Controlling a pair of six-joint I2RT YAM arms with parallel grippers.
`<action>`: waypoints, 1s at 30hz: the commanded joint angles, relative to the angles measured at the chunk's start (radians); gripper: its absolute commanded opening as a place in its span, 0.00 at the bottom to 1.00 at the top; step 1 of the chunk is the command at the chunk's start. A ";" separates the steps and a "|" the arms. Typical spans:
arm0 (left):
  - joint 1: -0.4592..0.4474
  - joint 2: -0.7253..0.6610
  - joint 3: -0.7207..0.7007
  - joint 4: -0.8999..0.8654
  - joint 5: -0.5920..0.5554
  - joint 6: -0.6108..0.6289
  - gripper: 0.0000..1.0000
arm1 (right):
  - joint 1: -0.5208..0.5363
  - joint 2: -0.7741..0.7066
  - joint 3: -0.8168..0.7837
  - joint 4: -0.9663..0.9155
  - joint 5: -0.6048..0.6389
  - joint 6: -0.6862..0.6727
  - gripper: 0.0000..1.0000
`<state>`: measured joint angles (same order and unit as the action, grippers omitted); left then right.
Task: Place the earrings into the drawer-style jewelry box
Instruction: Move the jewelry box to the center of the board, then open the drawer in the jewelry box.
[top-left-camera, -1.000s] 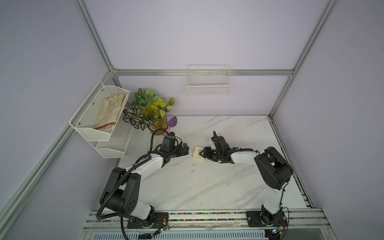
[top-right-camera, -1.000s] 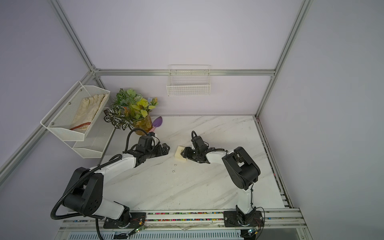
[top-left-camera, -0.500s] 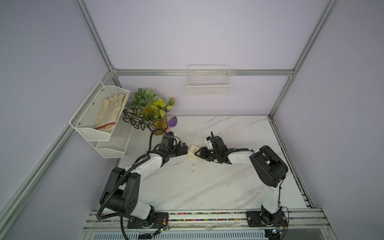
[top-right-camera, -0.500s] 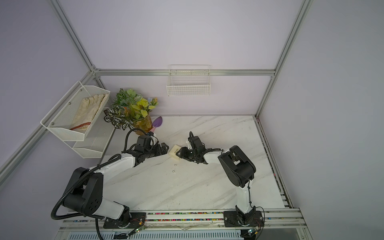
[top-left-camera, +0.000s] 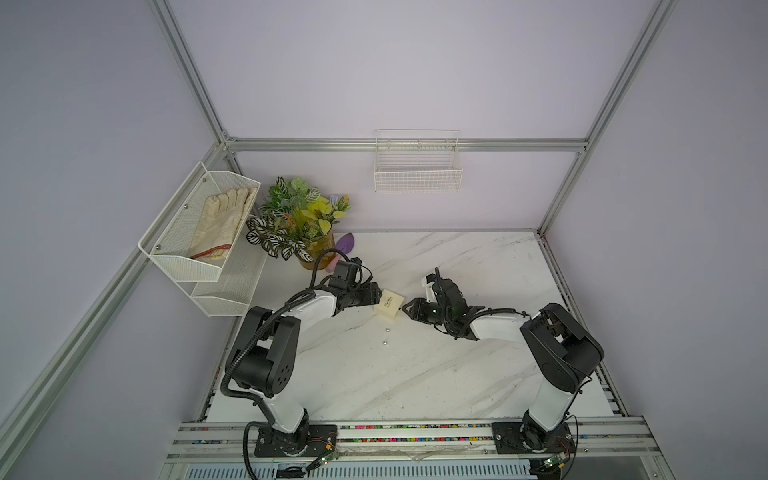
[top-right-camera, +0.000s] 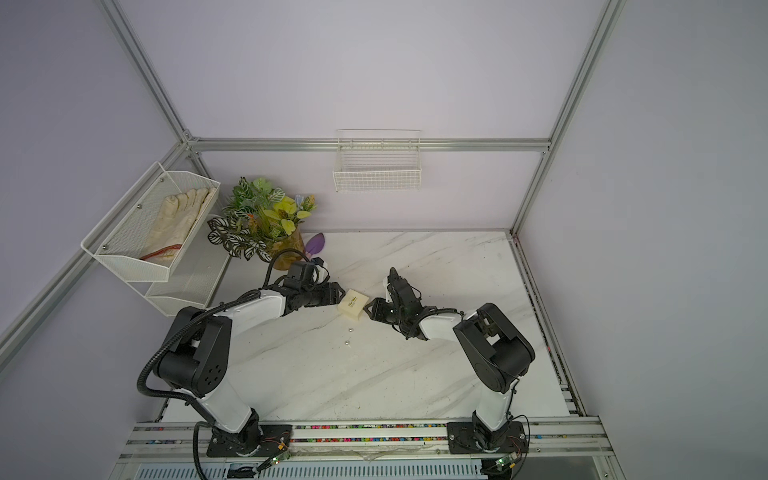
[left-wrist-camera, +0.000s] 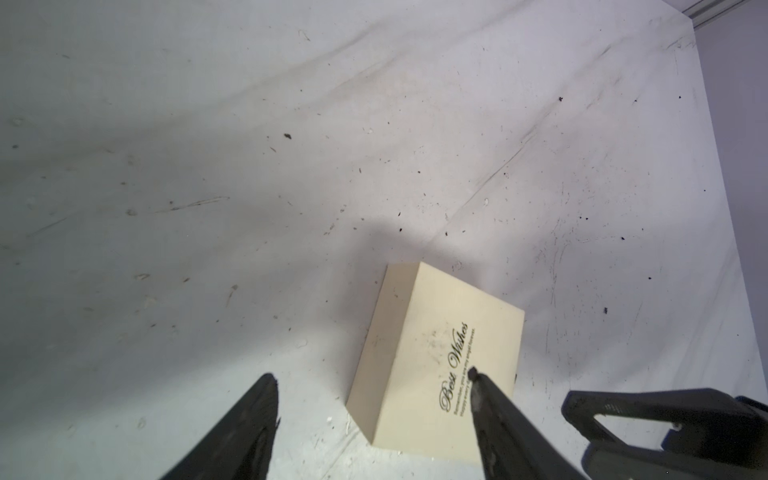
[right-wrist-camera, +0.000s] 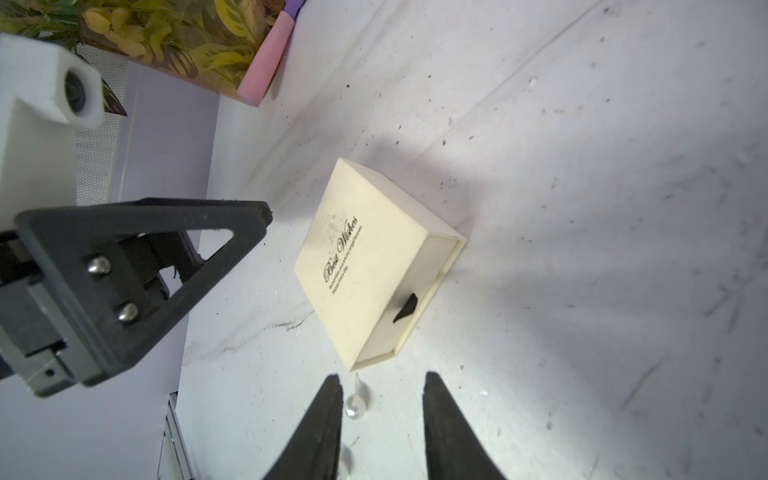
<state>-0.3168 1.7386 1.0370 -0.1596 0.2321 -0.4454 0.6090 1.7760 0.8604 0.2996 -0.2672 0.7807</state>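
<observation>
left hand (left-wrist-camera: 370, 374) spread, just beside drawer-style jewelry box (right-wrist-camera: 365, 249) | right hand (right-wrist-camera: 382, 376) spread, facing pull tab (right-wrist-camera: 406, 309) | earrings (top-left-camera: 386, 329) on tabletop (top-left-camera: 415, 374) near right hand

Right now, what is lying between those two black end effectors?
The cream drawer-style jewelry box sits between the left end effector and the right end effector, shown in both top views.

The left arm (top-left-camera: 316, 309) and right arm (top-left-camera: 498, 328) pair glossy white shells with bulky black joint housings. A ribbed black cable (top-left-camera: 227, 376) trails along the left one. The left gripper (left-wrist-camera: 372, 376) has a matte black triangular finger (right-wrist-camera: 124, 216) bearing two silver screws (right-wrist-camera: 99, 264).
</observation>
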 joint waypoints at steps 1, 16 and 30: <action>-0.007 0.059 0.077 -0.022 0.053 0.039 0.70 | 0.005 -0.017 -0.022 0.061 0.049 0.045 0.34; -0.006 0.139 0.108 -0.025 0.065 0.040 0.49 | 0.005 0.026 0.006 0.069 0.031 0.115 0.28; -0.008 0.146 0.087 -0.014 0.064 0.038 0.41 | 0.004 0.092 0.025 0.147 -0.010 0.212 0.24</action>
<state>-0.3195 1.8503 1.0981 -0.1772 0.3035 -0.4229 0.6090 1.8450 0.8639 0.3855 -0.2638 0.9470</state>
